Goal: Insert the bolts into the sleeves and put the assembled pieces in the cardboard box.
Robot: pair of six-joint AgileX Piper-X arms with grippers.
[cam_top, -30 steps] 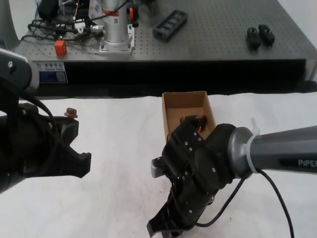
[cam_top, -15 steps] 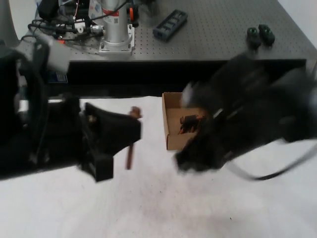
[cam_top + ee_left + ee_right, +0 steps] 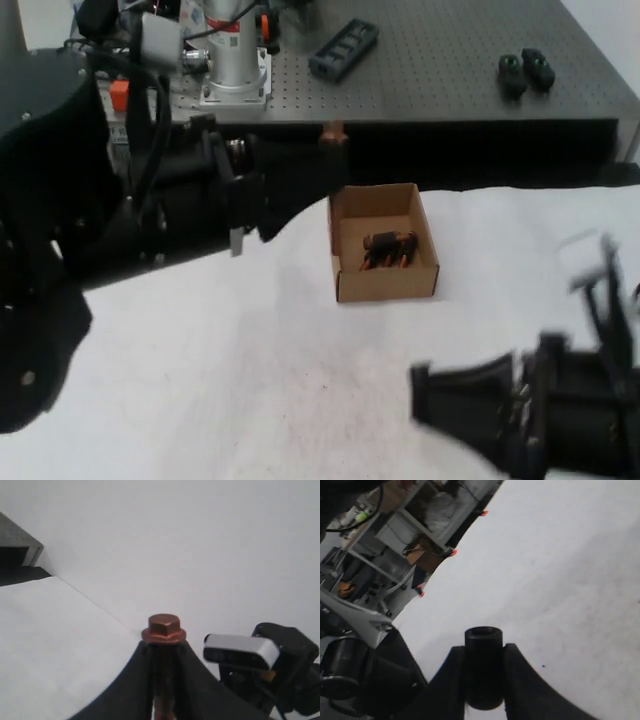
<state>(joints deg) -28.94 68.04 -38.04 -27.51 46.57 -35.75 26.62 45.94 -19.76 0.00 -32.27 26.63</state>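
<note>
My left gripper point(image 3: 318, 168) hangs just behind and left of the cardboard box point(image 3: 352, 286), shut on a copper bolt point(image 3: 331, 131). In the left wrist view the bolt point(image 3: 163, 629) stands between the fingers, its hex head just past their tips. Several dark assembled pieces point(image 3: 389, 249) lie inside the box. My right gripper point(image 3: 428, 392) is low over the white cloth at the front right, apart from the box. It is shut on a black sleeve point(image 3: 483, 666), whose open end points outward.
Behind the cloth runs a perforated metal bench point(image 3: 450, 70) with a grey post point(image 3: 233, 50), a black tray point(image 3: 343, 48), two black knobs point(image 3: 526, 72) and cables at the back left. White cloth point(image 3: 260, 350) covers the front.
The left arm swung right and up with the bolt, from the far left to beside the box. The right arm drew back from beside the box to the front right corner.
</note>
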